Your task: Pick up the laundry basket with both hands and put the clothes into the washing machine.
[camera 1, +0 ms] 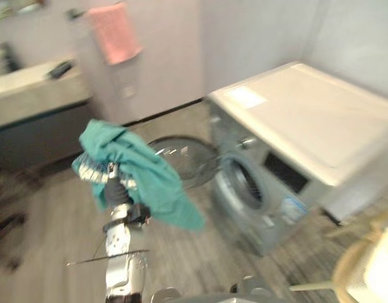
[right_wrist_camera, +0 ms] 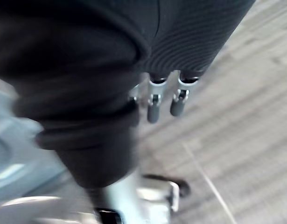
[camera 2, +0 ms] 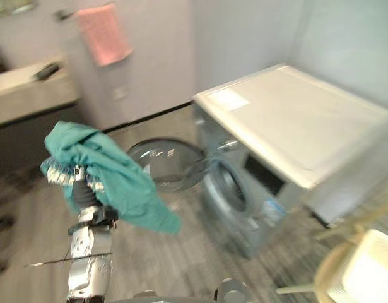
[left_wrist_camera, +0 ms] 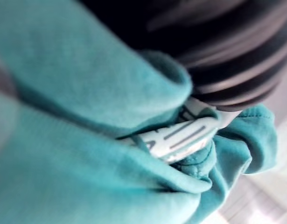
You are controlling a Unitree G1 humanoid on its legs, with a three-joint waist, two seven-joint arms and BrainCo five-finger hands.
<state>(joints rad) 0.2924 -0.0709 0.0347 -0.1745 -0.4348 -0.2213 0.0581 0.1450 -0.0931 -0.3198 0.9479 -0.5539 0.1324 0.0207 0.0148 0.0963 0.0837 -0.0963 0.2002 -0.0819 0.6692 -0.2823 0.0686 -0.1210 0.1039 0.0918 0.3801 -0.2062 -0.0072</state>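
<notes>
- My left hand (camera 1: 113, 187) is raised over the floor with a teal garment (camera 1: 149, 170) draped across it. In the left wrist view my fingers (left_wrist_camera: 180, 137) are curled into the folds, pinching the cloth.
- The grip looks shallow to me. Most of the garment hangs free below the hand, so a quick swing could shake it loose onto the floor (camera 1: 55, 240) short of the machine.
- The washing machine (camera 1: 307, 126) stands to my right with its round door (camera 1: 181, 158) swung open toward me. The drum opening (camera 1: 244, 183) sits low and well apart from my hand.
- The trailing hem could catch on that door, or drape over the drum's lip rather than go inside. A low, straight reach past the door seems safest.
- My right hand (right_wrist_camera: 153, 105) holds nothing. Its fingers hang loose and fully spread above the floor, so it gives the cloth no support.
- The cream laundry basket (camera 1: 364, 265) sits at my lower right, beside the machine and near my path. A careless step could knock it.
- The room is a laundry corner with a grey wood-grain floor and pale walls. A pink towel (camera 1: 115, 31) hangs on a rail, and a pale tabletop (camera 1: 29, 95) over dark cabinets stands at left with a small dark object (camera 1: 59, 69) on it.
</notes>
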